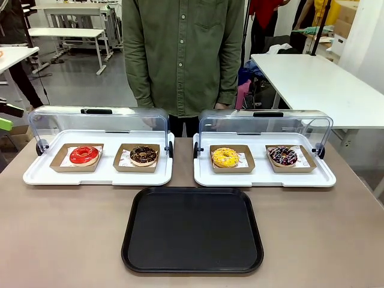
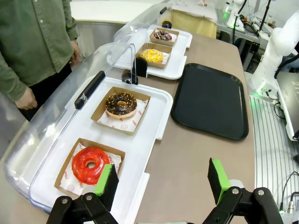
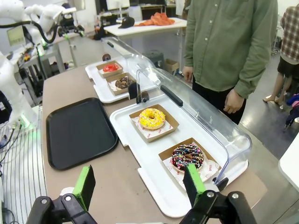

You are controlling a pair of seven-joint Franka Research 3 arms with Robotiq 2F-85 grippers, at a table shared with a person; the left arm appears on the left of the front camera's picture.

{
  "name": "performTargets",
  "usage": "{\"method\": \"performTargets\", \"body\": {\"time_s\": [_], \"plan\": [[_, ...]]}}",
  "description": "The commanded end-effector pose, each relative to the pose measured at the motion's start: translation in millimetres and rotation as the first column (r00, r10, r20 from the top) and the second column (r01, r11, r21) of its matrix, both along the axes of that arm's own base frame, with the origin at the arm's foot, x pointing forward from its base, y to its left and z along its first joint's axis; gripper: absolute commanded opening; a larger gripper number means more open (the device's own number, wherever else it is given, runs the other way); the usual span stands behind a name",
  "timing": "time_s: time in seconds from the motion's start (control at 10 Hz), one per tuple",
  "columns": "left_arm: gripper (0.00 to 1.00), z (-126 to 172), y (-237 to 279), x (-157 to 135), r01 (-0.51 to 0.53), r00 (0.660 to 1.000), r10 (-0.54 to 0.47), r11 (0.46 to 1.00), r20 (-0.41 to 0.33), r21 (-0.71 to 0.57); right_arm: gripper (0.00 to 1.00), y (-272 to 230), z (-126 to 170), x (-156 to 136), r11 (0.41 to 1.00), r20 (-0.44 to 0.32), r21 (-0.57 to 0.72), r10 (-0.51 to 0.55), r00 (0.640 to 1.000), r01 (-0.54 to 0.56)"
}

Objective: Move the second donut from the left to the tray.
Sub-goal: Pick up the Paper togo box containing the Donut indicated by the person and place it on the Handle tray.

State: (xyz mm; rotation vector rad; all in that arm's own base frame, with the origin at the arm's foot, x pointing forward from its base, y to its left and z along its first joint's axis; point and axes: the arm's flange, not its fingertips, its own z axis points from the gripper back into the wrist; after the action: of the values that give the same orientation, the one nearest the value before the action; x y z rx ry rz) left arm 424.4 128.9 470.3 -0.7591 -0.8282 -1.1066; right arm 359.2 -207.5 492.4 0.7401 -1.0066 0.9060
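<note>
The second donut from the left [image 1: 143, 155] [image 2: 121, 104] [image 3: 123, 82] is dark chocolate-glazed with pale sprinkles. It sits in a brown cardboard holder on the left white display tray [image 1: 99, 176], whose clear lid is raised. The black tray [image 1: 192, 229] [image 2: 210, 100] [image 3: 79, 131] lies bare on the table in front of both display trays. My left gripper [image 2: 162, 183] hangs open above the table's left end, near the red donut [image 2: 89, 164]. My right gripper [image 3: 139, 183] hangs open above the right end, near the pink-sprinkled donut [image 3: 188, 156].
A red donut [image 1: 84, 155] sits left of the target. A yellow donut [image 1: 225, 157] and a dark pink-sprinkled donut [image 1: 282, 155] sit on the right display tray [image 1: 264, 177]. A person in a green shirt [image 1: 183, 54] stands behind the raised lids.
</note>
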Motion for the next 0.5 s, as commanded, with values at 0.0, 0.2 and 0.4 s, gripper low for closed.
{"method": "performTargets", "body": {"time_s": [0.0,0.2,0.4], "plan": [[1.00,0.6,0.1,-0.1,0.001,1.000,-0.001,1.000,0.002,-0.003,1.00,-0.7,1.9,2.9,1.000,0.034,0.015,0.006,0.999,-0.007],[1.00,0.6,0.1,-0.1,0.001,1.000,-0.001,1.000,0.002,-0.003,1.00,-0.7,1.9,2.9,1.000,0.034,0.015,0.006,0.999,-0.007],[1.00,0.6,0.1,-0.1,0.001,1.000,-0.001,1.000,0.002,-0.003,1.00,-0.7,1.9,2.9,1.000,0.034,0.015,0.006,0.999,-0.007]]}}
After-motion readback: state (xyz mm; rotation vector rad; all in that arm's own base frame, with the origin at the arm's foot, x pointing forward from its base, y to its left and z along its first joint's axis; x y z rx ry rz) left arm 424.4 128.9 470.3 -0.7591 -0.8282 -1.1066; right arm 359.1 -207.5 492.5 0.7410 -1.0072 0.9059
